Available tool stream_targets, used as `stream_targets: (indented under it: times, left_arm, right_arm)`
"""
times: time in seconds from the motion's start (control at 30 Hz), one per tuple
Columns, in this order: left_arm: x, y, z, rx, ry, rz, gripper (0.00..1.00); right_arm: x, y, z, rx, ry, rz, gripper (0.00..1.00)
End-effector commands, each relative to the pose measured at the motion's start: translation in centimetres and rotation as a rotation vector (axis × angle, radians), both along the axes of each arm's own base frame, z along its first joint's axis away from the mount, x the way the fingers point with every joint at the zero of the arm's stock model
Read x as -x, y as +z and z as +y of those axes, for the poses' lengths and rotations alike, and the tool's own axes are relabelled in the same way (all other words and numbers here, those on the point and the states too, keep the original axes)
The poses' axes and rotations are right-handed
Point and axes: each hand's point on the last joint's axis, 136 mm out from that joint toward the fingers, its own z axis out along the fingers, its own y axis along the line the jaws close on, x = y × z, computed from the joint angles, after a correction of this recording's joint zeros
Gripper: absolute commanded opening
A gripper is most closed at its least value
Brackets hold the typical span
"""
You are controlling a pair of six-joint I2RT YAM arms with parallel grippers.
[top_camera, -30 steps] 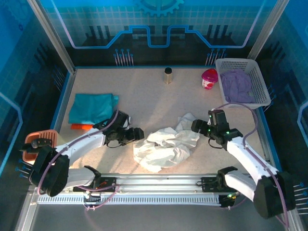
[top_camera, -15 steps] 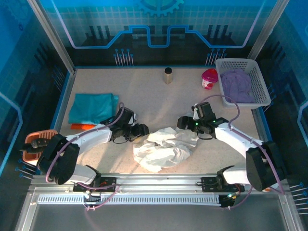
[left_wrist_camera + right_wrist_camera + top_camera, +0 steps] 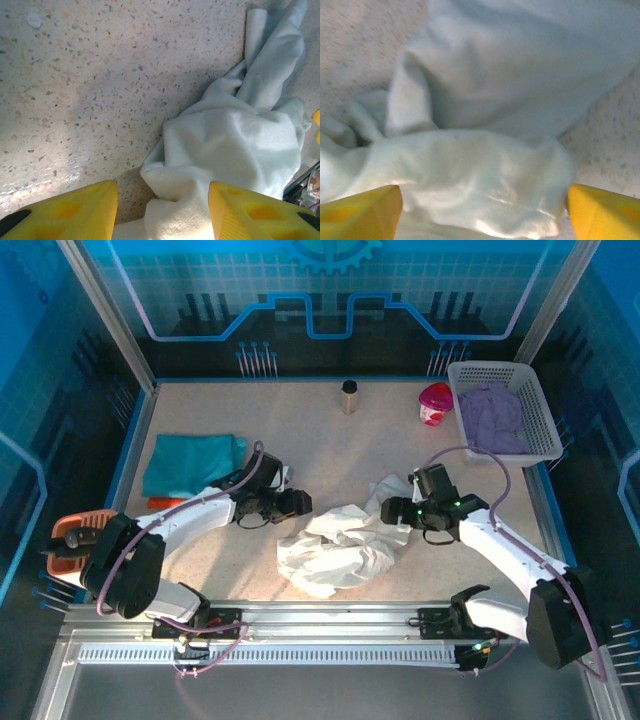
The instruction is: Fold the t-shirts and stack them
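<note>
A crumpled white t-shirt (image 3: 340, 545) lies mid-table. A folded teal t-shirt (image 3: 190, 462) rests at the left, with an orange t-shirt (image 3: 168, 503) showing under its near edge. My left gripper (image 3: 300, 503) is at the white shirt's left edge. In the left wrist view the left gripper (image 3: 162, 200) stands open, a fold of the white shirt (image 3: 235, 145) lying between its yellow fingers (image 3: 75, 210) and against the right one. My right gripper (image 3: 388, 508) is at the shirt's upper right. In the right wrist view the right gripper (image 3: 485, 200) is wide open over a bunched edge of the white shirt (image 3: 485, 100).
A white mesh basket (image 3: 484, 367) holding purple cloth (image 3: 490, 418) stands at the back right. A pink cup (image 3: 435, 403) and a small dark bottle (image 3: 348, 397) stand near the back edge. An orange object (image 3: 75, 540) sits off the table's left edge.
The left gripper has slid right to the white shirt's edge and its jaws have narrowed. The right gripper has swung in from the right onto the shirt's upper right part.
</note>
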Motion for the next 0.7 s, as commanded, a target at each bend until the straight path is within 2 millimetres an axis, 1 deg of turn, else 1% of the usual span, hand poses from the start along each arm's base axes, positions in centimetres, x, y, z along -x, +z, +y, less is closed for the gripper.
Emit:
stream_targets:
  times: [0.0,0.03,0.1,0.17,0.2,0.27,0.3,0.33,0.5,0.6,0.67]
  left_arm:
    - [-0.1,0.6,-0.2,-0.020,-0.025,-0.017,0.52]
    - [-0.1,0.6,-0.2,-0.019,-0.025,-0.016,0.52]
    - [-0.1,0.7,-0.2,-0.019,-0.028,-0.017,0.52]
    - [0.0,0.7,-0.1,-0.025,-0.031,-0.017,0.52]
    - [0.0,0.8,0.0,-0.028,-0.030,-0.020,0.52]
    - [0.1,0.9,0.1,-0.032,-0.030,-0.023,0.52]
    - [0.2,0.9,0.1,-0.032,-0.029,-0.024,0.52]
    - [0.3,0.9,0.2,-0.035,-0.030,-0.023,0.52]
    - [1.2,0.4,0.8,-0.044,-0.026,-0.009,0.52]
    - [2.0,-0.1,1.4,-0.063,-0.020,0.003,0.53]
    - [2.5,-0.4,1.9,-0.080,-0.019,0.008,0.55]
  right_arm:
    - [1.4,-1.6,-0.1,-0.014,-0.030,0.069,0.76]
    - [1.2,-1.5,0.3,-0.034,-0.031,0.059,0.71]
    - [0.8,-0.8,0.9,-0.071,-0.028,0.029,0.56]
    - [0.1,0.5,1.3,-0.091,-0.026,-0.020,0.37]
    - [-0.2,1.0,1.4,-0.097,-0.024,-0.041,0.31]
    - [-1.1,2.6,1.6,-0.107,-0.018,-0.092,0.15]
    - [-1.4,3.1,1.8,-0.111,-0.013,-0.107,0.09]
    - [-1.8,3.8,1.9,-0.114,-0.008,-0.125,0.00]
    - [-3.6,6.8,1.9,-0.104,-0.011,-0.219,0.00]
    - [-5.1,8.9,1.9,-0.106,-0.017,-0.293,0.00]
    - [-6.3,10.7,2.0,-0.121,-0.023,-0.342,0.00]
